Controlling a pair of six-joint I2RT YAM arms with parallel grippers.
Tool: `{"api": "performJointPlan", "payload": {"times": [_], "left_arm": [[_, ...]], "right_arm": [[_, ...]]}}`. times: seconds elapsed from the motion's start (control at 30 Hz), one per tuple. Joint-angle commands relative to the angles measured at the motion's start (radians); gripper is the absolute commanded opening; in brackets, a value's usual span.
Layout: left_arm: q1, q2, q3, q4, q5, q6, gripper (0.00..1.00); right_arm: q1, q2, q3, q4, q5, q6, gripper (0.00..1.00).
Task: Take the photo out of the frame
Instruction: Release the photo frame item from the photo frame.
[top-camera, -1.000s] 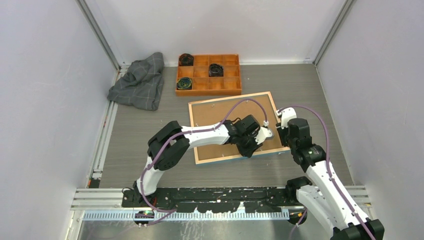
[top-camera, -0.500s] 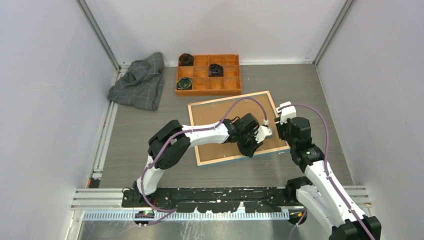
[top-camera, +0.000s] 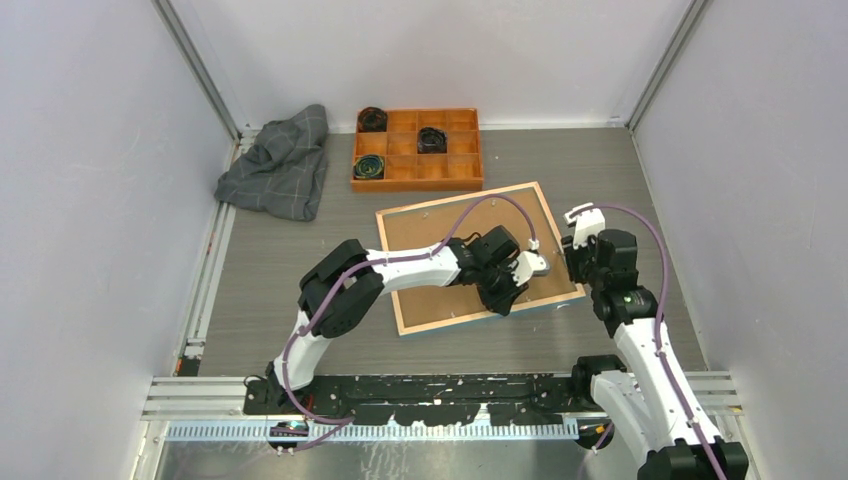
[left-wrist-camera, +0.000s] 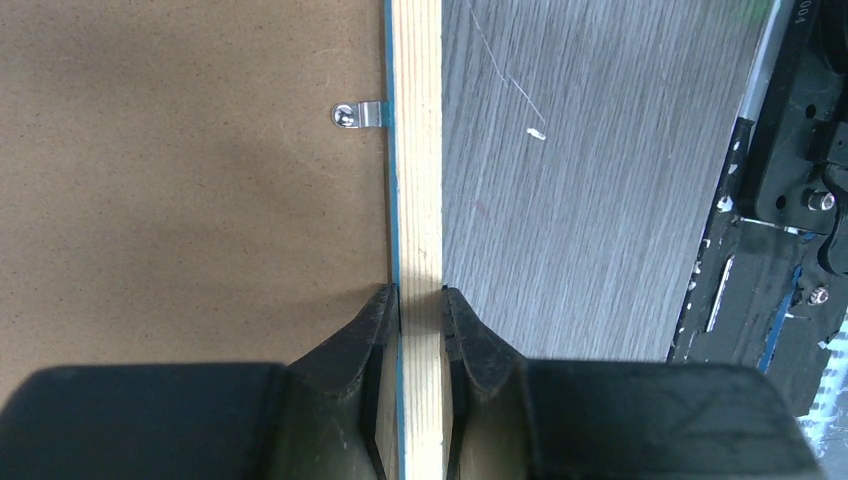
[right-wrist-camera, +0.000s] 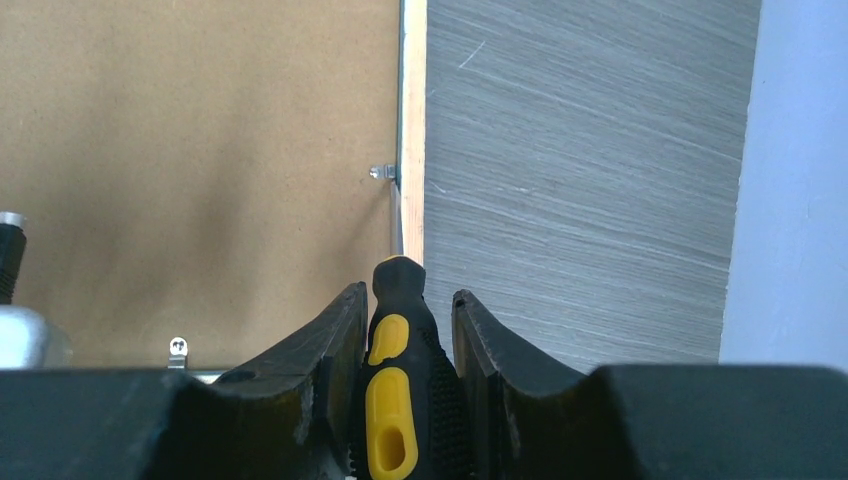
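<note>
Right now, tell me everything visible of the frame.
The frame lies face down on the grey table, thin and rectangular, its light wood rim up with a blue edge showing. Small metal clips pin a brown backing board inside it. The left gripper pinches its near rim; the right gripper holds a screwdriver whose tip reaches one at the right rim.

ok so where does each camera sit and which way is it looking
Top external: fixed above and behind the bases, looking down on the grey table, the wood-rimmed picture frame and its brown backing board; both arms show.
Left wrist: looking along the left gripper, shut on the frame's wooden rim; its fingers show.
Right wrist: looking along the right gripper, shut on a yellow-and-black screwdriver, toward the frame's edge; its fingers show.
Shared: both wrist views show board, rim, table.
</note>
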Motion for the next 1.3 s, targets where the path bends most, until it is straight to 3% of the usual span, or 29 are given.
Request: {"api": "performJointPlan", "payload": {"times": [0.0, 0.37, 0.63, 1.0, 1.27], "left_arm": [[-0.038, 0.063, -0.029, -0.133, 0.117, -0.035, 0.0], [-0.037, 0.05, -0.035, -0.122, 0.101, -0.043, 0.0], [-0.037, 0.052, -0.035, -0.113, 0.086, -0.049, 0.0], [-0.036, 0.06, -0.032, -0.112, 0.136, -0.049, 0.0], [-0.036, 0.079, -0.015, -0.124, 0.178, -0.081, 0.0]], "right_arm": [[-0.026, 0.0, 0.023, -0.092, 0.012, -0.057, 0.01], [-0.029, -0.09, 0.001, -0.315, 0.1, -0.168, 0.01], [-0.03, -0.016, 0.049, -0.383, 0.095, -0.135, 0.01], [-0.031, -0.026, -0.038, -0.182, 0.114, -0.072, 0.01], [-0.036, -0.005, -0.124, -0.035, 0.116, -0.122, 0.0]]}}
